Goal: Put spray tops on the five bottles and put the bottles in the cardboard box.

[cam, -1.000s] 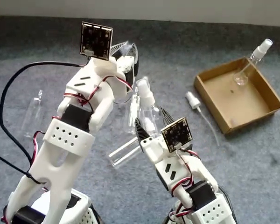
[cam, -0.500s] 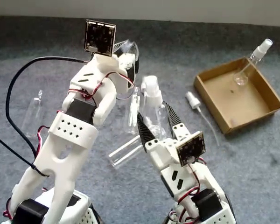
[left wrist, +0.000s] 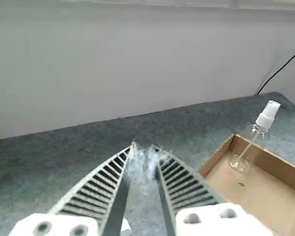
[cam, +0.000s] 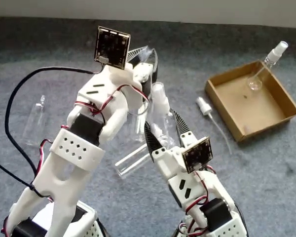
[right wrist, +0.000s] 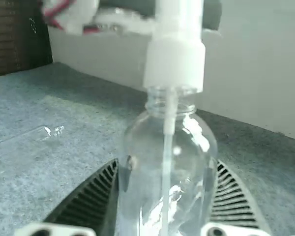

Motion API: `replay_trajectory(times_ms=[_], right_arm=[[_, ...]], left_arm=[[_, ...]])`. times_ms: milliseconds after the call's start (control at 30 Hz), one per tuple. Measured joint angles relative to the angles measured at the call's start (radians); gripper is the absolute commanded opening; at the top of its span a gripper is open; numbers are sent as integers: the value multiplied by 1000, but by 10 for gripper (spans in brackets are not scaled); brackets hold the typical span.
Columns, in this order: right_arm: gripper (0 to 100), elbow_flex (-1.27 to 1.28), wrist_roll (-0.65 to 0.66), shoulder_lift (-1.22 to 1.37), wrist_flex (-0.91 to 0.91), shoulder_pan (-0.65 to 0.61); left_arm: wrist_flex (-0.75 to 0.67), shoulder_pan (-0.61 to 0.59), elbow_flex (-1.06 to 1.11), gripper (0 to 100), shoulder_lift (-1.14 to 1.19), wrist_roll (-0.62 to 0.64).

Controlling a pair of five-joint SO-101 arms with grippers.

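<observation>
On the grey table (cam: 271,168), the right arm's end effector (cam: 161,121) grips a clear bottle (cam: 161,129) upright by its body, a white spray top (cam: 159,95) seated on its neck, while the left arm's end effector (cam: 147,53) hangs raised just beyond it with its fingers drawn together. To the right lies a loose spray top (cam: 205,106) beside the cardboard box (cam: 222,106), where a capped bottle (cam: 267,65) leans in the far corner. Two uncapped bottles lie flat, one (cam: 132,160) beside the right arm and one (cam: 35,120) far left.

left gripper (left wrist: 145,152) and right gripper (right wrist: 165,169) both clamped.
</observation>
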Motion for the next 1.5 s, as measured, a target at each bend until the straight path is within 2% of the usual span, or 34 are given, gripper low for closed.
replay_trajectory(times_ms=[167, 433, 1100, 1300, 1500], right_arm=[[177, 20, 0, -2, 0, 2], [177, 20, 0, 0, 0, 2], [177, 20, 0, 0, 0, 2], [177, 31, 0, 0, 0, 2], [177, 34, 0, 0, 0, 2]], left_arm=[[86, 44, 0, 5, -29, 0], [172, 51, 0, 5, -40, 0], [192, 69, 0, 5, -40, 0], [238, 129, 0, 5, -95, 0], [288, 114, 0, 5, -126, 0]])
